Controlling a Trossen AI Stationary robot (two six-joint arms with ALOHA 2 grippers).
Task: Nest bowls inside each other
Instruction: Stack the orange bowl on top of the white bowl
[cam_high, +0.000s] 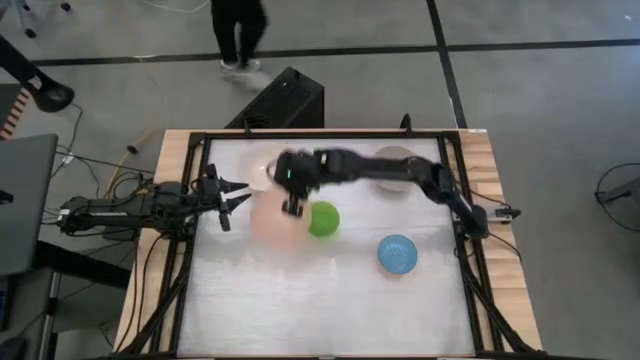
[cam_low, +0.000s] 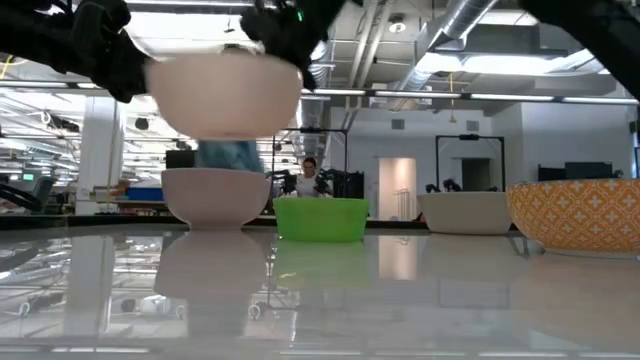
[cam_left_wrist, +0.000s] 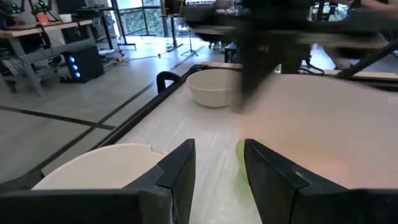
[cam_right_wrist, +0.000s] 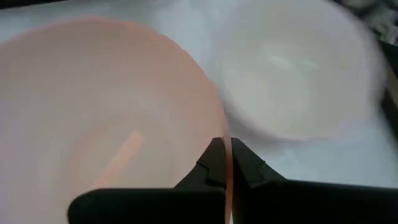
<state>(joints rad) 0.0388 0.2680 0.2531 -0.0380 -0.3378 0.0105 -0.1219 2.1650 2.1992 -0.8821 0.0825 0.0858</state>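
My right gripper (cam_high: 293, 206) reaches across the table and is shut on the large salmon-pink bowl (cam_high: 272, 222), which hangs in the air in the low view (cam_low: 225, 95). The cream-white bowl (cam_low: 215, 196) rests on its base on the table below and just beyond it (cam_right_wrist: 298, 68). The bright green bowl (cam_high: 323, 218) stands right beside the pink one. The light blue bowl (cam_high: 397, 254) sits toward the near right. The grey-beige bowl (cam_high: 396, 162) lies partly under my right arm. My left gripper (cam_high: 238, 198) waits open at the table's left edge. My right gripper pinches the salmon-pink bowl's rim (cam_right_wrist: 221, 115), one finger inside the bowl and one outside. The fingers come slanting down from above, on the side of the rim nearest the cream-white bowl. The bowl is lifted clear of the table, mouth up and roughly level.
In the low view a bowl with a yellow-patterned outer wall (cam_low: 580, 212) stands at the near right. The table's black frame (cam_high: 190, 150) runs around the white surface. A person's legs (cam_high: 240, 35) show on the floor beyond the far edge.
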